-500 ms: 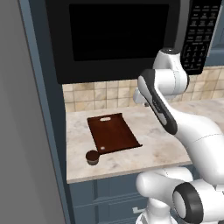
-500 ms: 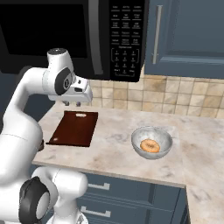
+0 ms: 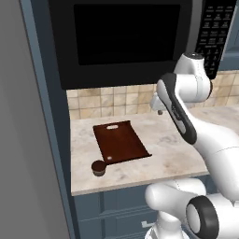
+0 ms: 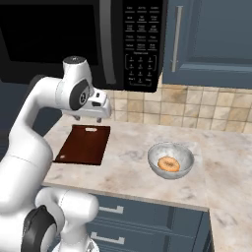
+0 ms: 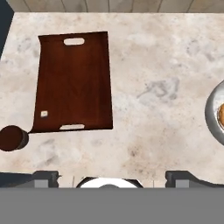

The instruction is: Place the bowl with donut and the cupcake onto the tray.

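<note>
Overhead, the gripper [image 5: 109,177] is hanging with its jaws spread wide and nothing between them, above bare marble counter [image 5: 162,87]. Lying flat, the tray [image 5: 73,82] is carrying nothing; the cupcake [image 5: 13,138] is sitting just off its near corner. Well apart, the bowl [image 4: 171,160] is holding the donut [image 4: 169,164].

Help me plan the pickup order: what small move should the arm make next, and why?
Probably swing right and down toward the bowl: the gripper is open, high over bare counter, and the bowl with donut sits well right of the empty tray.
</note>
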### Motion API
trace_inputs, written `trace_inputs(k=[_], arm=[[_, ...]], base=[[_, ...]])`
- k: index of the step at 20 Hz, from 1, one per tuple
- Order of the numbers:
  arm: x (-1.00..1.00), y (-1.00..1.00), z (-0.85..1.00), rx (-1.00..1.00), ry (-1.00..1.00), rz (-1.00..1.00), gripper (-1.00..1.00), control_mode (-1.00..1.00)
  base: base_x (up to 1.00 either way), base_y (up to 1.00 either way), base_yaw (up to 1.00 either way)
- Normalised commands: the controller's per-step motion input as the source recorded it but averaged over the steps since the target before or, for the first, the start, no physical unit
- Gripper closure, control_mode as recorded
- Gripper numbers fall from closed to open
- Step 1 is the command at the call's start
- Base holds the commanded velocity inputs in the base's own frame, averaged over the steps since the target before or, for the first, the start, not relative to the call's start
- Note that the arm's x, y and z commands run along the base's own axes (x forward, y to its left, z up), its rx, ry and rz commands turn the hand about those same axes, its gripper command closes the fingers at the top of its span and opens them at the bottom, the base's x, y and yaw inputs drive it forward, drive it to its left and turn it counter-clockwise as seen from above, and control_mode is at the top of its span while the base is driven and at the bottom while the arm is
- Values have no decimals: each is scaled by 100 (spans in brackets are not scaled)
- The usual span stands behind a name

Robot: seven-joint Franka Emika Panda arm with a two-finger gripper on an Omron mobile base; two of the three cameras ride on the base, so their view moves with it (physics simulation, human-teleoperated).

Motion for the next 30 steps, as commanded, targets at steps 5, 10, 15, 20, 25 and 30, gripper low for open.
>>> trace_inputs(k=[5,10,15,20,25,30], arm=[[-20,-55,0,7,0,-4,-100,-100],[-30,-63,-2,12,-1,-4,-100,-100],[-23,-66,-16,10,0,-13,-100,-100],[-9,-50,-35,0,-1,-26,-100,-100],[0,-27,-34,0,0,-35,-100,-100],[0,-12,-14,10,0,-32,-100,-100]], base=[[0,0,0],[0,0,0],[0,0,0],[0,0,0],[0,0,0],[0,0,0]])
